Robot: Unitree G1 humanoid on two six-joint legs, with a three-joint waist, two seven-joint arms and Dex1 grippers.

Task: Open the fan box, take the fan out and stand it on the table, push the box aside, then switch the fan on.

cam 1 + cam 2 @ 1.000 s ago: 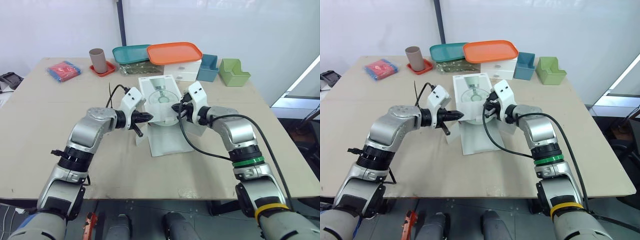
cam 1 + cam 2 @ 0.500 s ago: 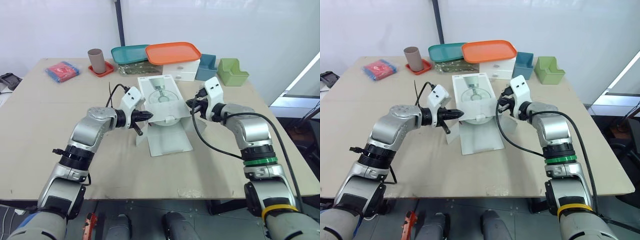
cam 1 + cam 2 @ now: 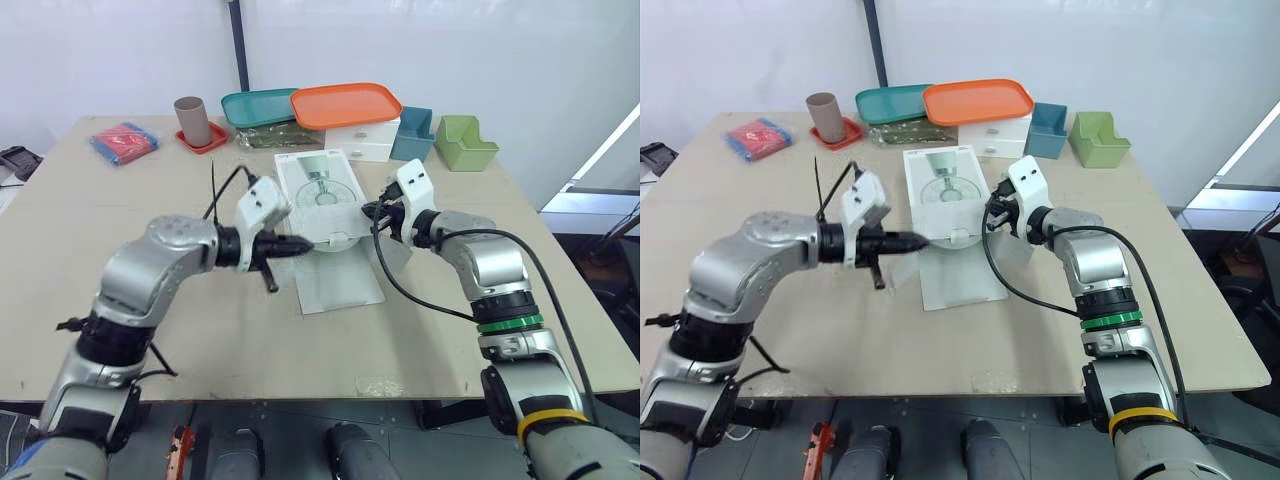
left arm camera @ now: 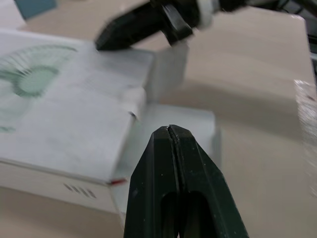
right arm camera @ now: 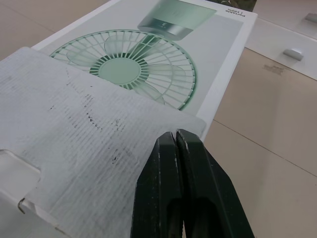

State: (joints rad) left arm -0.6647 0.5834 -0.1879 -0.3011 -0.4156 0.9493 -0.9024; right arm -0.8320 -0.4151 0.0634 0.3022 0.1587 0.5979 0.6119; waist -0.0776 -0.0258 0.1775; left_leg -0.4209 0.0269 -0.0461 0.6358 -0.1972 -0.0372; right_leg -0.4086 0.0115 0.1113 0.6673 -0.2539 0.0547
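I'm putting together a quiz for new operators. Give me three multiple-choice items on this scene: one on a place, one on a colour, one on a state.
1. Where does the orange tray sit?
A. on the white drawers
B. on the floor
C. in a gripper

2. What colour is the fan picture on the box?
A. red
B. green
C. black

3. How do the left gripper's jaws stand?
A. wide open
B. shut, empty
C. half open

Answers:
1 A: the tray rests atop the drawers at the table's far side.
2 B: the print is pale green.
3 B: the left wrist view shows them pressed together with nothing between.
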